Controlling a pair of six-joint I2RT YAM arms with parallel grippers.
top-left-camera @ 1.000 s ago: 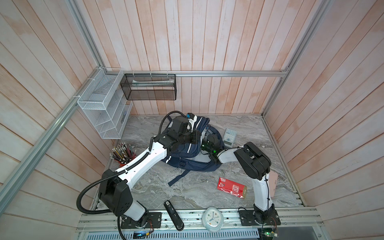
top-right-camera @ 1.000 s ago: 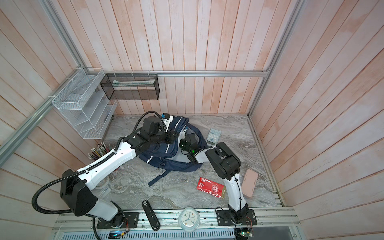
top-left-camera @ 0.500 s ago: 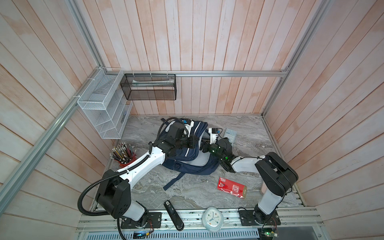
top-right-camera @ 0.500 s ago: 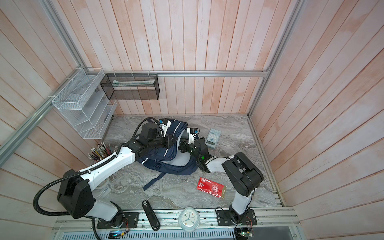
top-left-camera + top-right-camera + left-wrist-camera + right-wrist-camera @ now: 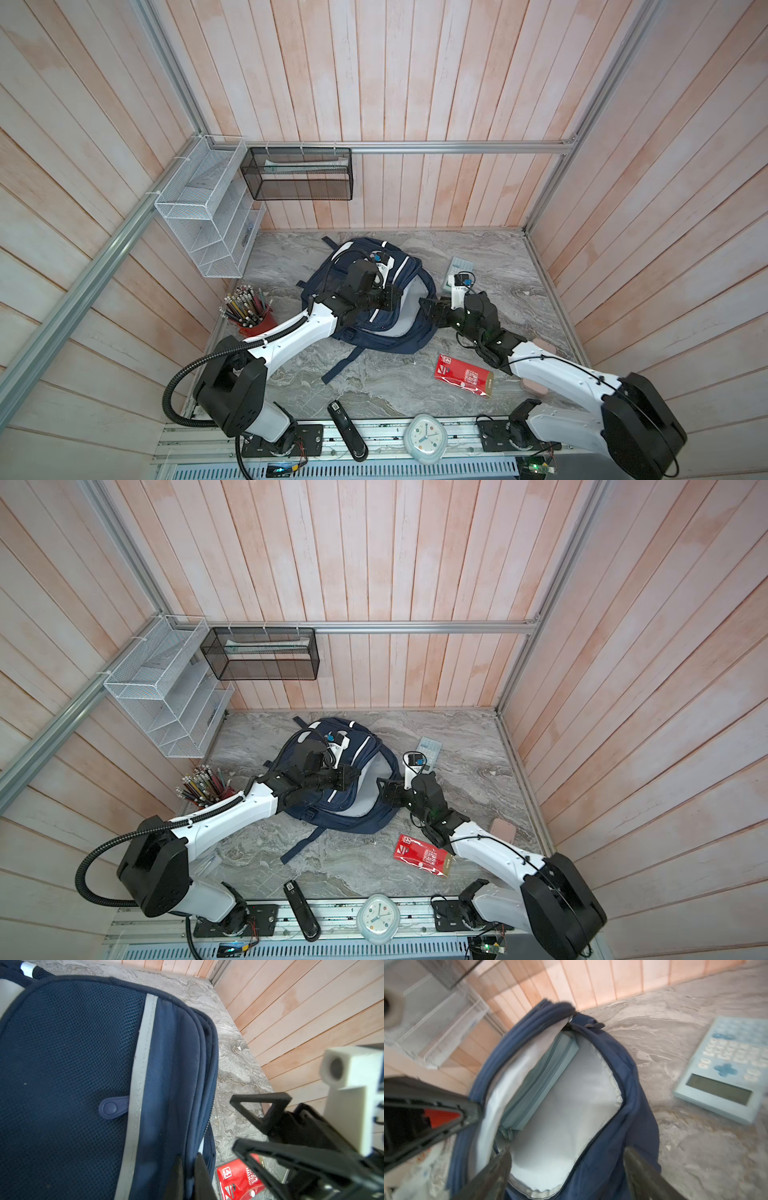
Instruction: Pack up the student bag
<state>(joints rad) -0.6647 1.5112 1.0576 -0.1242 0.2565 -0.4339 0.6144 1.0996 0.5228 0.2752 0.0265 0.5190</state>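
The navy student bag [image 5: 376,332] [image 5: 353,812] lies in the middle of the marble floor, its main zip open on grey lining [image 5: 566,1118]. A light-blue soft pouch [image 5: 542,1076] rests inside it. My left gripper [image 5: 392,300] [image 5: 352,773] [image 5: 188,1159] pinches the upper edge of the bag's opening, with navy fabric between its narrow jaws. My right gripper [image 5: 428,309] [image 5: 384,789] [image 5: 569,1169] stands wide open at the bag's mouth, holding nothing, its fingers [image 5: 496,1169] straddling the lower rim.
A light-blue calculator [image 5: 457,268] [image 5: 726,1068] lies right of the bag. A red booklet [image 5: 463,374] and a pink item [image 5: 540,345] lie near the right arm. A red pencil cup [image 5: 253,322] stands left. A black stapler [image 5: 347,428] and a clock [image 5: 426,436] sit in front. Wire racks [image 5: 203,216] hang on the left wall.
My right gripper has opened wide and drawn back from inside the bag to its mouth, the arm stretching out low. The left gripper keeps its hold and the bag has shifted slightly.
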